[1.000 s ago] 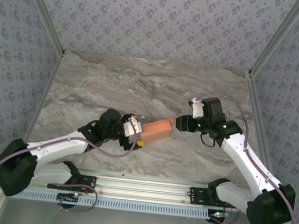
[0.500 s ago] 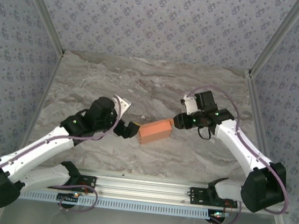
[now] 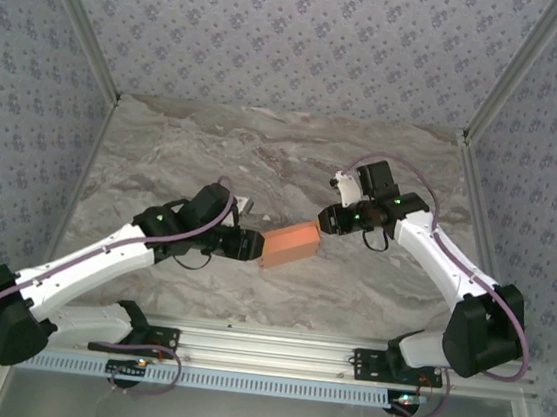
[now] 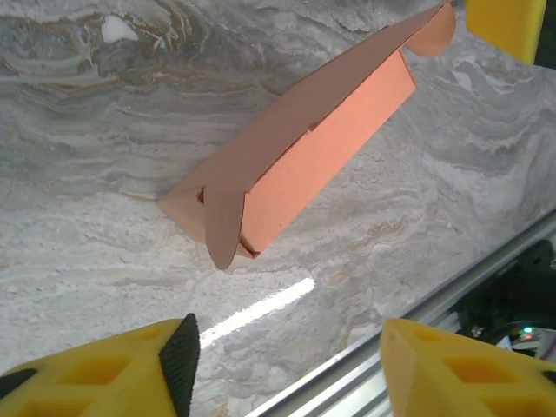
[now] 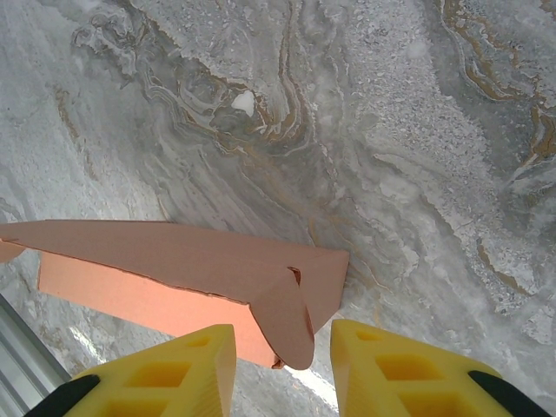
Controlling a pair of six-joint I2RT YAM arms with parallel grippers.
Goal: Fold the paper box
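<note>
Paper box unmoved; left tool back beside it, open, empty; right tool part-open, straddling its flap.

The white-shelled left arm and its matching right arm have black joints, looping purple-grey cables, green lights, blocky yellow plastic fingers.

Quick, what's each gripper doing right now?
Left gripper: open, holding nothing, short of the box.
Right gripper: open, straddling the box's end flap, not clamped on it.
</note>
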